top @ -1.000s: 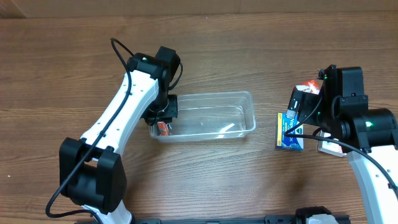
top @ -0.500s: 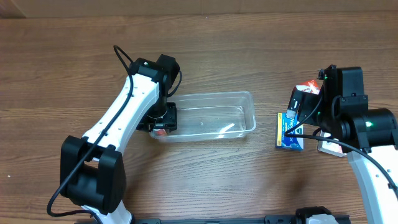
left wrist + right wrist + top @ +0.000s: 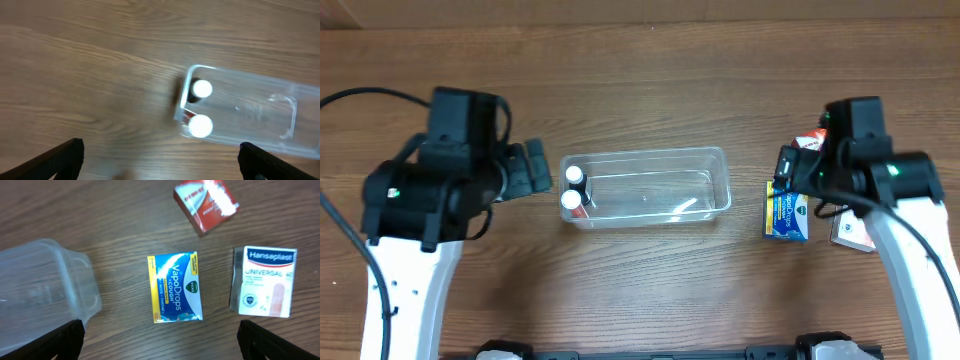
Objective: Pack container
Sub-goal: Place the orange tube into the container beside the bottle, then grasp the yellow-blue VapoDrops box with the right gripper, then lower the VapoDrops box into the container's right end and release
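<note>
Left fingers (image 3: 60, 157) pulled clear of container (image 3: 650, 195), spread and empty | two bottles (image 3: 570, 200) left standing inside | right fingers (image 3: 60, 337) spread over blue box (image 3: 176, 287), likely next to pack

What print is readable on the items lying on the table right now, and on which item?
"VapoDrops + COUGH": on the blue-and-yellow flat packet; its smaller print is unreadable.
"Hansaplast UNIVERSAL 40": on the white rectangular box.
The red-and-white small box has print too blurred to read.
</note>
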{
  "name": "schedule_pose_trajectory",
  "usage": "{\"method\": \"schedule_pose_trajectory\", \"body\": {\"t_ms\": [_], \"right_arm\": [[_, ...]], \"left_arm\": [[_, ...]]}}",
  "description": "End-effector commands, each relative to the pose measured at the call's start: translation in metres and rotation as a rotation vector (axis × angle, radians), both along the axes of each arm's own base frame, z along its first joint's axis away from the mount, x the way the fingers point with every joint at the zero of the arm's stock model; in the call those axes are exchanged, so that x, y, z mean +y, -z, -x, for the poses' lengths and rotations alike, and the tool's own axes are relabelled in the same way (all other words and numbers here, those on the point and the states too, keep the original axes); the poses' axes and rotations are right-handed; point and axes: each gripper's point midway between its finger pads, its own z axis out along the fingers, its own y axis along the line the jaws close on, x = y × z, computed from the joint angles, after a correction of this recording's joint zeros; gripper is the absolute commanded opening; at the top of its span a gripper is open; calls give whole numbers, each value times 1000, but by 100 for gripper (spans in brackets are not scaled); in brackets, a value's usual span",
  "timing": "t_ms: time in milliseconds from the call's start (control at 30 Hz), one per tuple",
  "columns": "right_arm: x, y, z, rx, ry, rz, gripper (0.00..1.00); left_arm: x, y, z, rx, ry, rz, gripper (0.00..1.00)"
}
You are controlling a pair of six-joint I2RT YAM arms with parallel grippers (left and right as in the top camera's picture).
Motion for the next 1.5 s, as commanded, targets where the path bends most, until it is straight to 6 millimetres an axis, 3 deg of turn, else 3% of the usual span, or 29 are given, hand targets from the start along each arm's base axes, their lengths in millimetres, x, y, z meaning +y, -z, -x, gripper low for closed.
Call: {"method": "schedule_pose_trajectory", "body": {"t_ms": [0, 133, 267, 367, 500, 700, 833, 1233, 1400, 1467], "right_arm": [[-15, 47, -5, 156, 67, 3, 100], [-31, 98, -6, 332, 99, 2, 100], [-22, 136, -3, 438, 31, -39, 100], [-9, 145, 1, 442, -13, -107, 100], [-9, 151, 4, 447, -30, -106, 100], [-8, 177, 15, 440, -30, -106, 100], [-9, 178, 11, 424, -31, -105, 100], [-9, 173, 7, 417, -11, -108, 73], [-8, 129, -11, 362, 25, -116, 74], [-1, 84, -20, 257, -4, -111, 75]], "left_arm": [[10, 0, 0, 14, -12, -24, 100], [9, 1, -2, 13, -10, -25, 100], [9, 0, -3, 9, -10, -24, 100], [9, 0, -3, 8, -10, -24, 100], [9, 0, -3, 9, -10, -24, 100], [9, 1, -3, 9, -10, -24, 100], [9, 1, -3, 10, -10, -24, 100], [10, 1, -2, 13, -9, -25, 100], [10, 1, -2, 14, -10, -26, 100], [10, 1, -2, 13, -10, -25, 100]]}}
